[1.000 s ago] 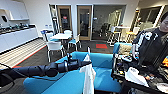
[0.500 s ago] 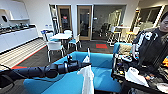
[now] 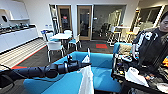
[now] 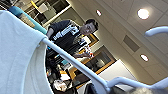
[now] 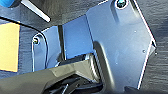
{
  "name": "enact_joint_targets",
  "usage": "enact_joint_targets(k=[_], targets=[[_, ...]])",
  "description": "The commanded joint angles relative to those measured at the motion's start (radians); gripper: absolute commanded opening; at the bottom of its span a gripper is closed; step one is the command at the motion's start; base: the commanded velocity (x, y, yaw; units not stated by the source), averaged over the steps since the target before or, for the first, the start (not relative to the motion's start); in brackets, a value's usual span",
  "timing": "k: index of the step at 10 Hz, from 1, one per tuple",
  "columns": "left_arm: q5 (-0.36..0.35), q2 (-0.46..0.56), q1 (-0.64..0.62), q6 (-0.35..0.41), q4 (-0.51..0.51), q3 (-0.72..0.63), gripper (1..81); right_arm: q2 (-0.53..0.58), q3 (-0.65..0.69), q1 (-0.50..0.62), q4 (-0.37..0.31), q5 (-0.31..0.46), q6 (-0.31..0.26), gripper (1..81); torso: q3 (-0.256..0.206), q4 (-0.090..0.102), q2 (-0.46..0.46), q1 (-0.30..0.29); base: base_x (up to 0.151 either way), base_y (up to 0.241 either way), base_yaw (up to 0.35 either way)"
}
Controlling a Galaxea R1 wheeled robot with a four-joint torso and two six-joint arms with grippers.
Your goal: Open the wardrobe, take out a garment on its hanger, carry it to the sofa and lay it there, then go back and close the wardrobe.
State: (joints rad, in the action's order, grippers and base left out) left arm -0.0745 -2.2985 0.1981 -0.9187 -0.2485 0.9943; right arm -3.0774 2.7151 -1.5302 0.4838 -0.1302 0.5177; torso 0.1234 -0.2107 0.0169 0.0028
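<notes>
L arm (image 3: 42,71) reaches in from the left over the sofa (image 3: 100,67); L gripper (image 3: 83,64) is clamped on the hanger (image 3: 88,53), hook sticking up just above it. Garment (image 3: 86,80) hangs straight down below the gripper, in front of the blue seat. Wrist cam: hanger bar (image 4: 75,63) w/ white fabric (image 4: 20,55) draped on it. Right of the gripper, well apart: person (image 3: 150,47) at a cluttered cart (image 3: 140,77). R gripper: can't tell state.

thin white cloth garment (image 3: 86,80), smooth plastic hanger (image 4: 75,63)
</notes>
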Motion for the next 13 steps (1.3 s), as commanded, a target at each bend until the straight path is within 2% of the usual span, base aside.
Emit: enact_joint_targets(k=[1,13], targets=[[-0.053,-0.001,-0.154,0.004,-0.026,-0.032,1.0,-0.002,-0.002,0.034,0.004,0.043,-0.002,81.1,0.0,0.0,0.0,0.0,0.092,0.0,0.0],[-0.042,-0.013,-0.153,0.004,-0.029,-0.035,1.0,-0.002,-0.002,0.034,0.004,0.043,-0.002,81.1,-0.001,0.0,0.0,-0.001,0.106,0.0,0.0]])
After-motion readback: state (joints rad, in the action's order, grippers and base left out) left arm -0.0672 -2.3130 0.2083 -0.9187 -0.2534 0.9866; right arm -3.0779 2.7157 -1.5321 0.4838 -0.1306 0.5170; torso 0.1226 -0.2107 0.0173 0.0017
